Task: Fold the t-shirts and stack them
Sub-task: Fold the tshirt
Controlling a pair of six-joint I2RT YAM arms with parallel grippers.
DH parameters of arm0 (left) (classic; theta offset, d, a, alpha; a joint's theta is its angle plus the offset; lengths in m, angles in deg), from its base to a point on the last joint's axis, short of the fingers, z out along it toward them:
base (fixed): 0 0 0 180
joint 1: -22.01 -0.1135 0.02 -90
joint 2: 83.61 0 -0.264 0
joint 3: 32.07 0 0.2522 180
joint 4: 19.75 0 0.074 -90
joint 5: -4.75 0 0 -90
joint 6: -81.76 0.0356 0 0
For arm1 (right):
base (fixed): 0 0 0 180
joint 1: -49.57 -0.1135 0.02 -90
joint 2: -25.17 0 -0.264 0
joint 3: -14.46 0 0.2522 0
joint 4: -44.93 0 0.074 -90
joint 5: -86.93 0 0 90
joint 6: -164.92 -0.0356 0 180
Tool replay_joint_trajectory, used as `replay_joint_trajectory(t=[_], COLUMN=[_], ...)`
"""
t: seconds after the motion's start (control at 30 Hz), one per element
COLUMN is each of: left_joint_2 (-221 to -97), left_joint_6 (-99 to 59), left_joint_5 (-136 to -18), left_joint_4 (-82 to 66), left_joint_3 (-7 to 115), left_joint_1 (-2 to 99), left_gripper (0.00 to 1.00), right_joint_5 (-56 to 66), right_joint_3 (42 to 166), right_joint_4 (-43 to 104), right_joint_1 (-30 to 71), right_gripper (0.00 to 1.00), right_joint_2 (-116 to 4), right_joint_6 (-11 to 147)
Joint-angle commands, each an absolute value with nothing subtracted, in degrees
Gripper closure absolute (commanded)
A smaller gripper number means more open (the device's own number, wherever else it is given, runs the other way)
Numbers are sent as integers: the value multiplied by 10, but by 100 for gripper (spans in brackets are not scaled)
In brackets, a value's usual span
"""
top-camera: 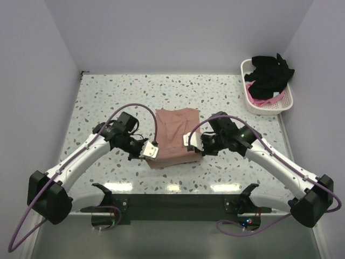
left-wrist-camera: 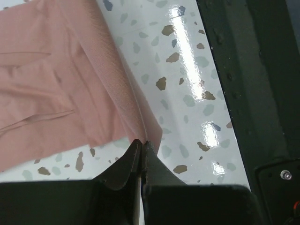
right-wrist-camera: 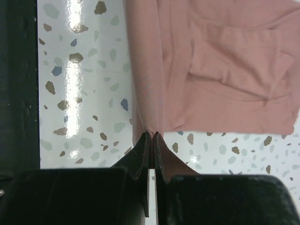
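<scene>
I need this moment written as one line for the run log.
salmon-pink shirt: partly lifted off table | left gripper: shut on its near edge | right gripper: shut on same edge | black shirt: in basket

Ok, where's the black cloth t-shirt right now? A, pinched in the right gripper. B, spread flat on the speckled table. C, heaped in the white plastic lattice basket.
C: the black cloth t-shirt lies heaped in the white plastic lattice basket over a brighter pink one; the left gripper and right gripper pinch only the dusty salmon-pink t-shirt.
</scene>
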State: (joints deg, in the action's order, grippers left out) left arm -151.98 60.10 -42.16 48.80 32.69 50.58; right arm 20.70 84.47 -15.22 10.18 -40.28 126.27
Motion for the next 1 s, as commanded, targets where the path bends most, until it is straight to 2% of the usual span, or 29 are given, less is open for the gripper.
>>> replay_joint_trajectory(t=[0.0,0.13,0.23,0.37,0.57,0.67,0.77,0.97], left_joint_2=[-1535,-1629,-1750,-1877,-2054,-2096,-2099,-2044], left_joint_6=[558,515,478,452,412,413,409,411], left_joint_5=[-424,-450,-440,-439,-460,-459,-460,-433], left_joint_4=[550,498,470,452,429,426,402,372], left_joint_3=[408,499,598,724,843,852,810,697], left_joint_1=[499,469,437,413,383,383,383,388], left_gripper=[100,100,100,100,100,100,100,100], right_joint_5=[220,251,262,263,267,265,272,280], right_joint_3=[904,992,1039,1087,1203,1249,1279,1196], right_joint_4=[-192,-189,-195,-170,-148,-158,-187,-207], right_joint_1=[123,191,251,287,310,311,311,295], right_gripper=[100,100,100,100,100,100,100,100], right_joint_2=[-425,-532,-614,-708,-876,-928,-971,-936], right_joint_6=[1242,1272,1314,1347,1346,1342,1330,1311])
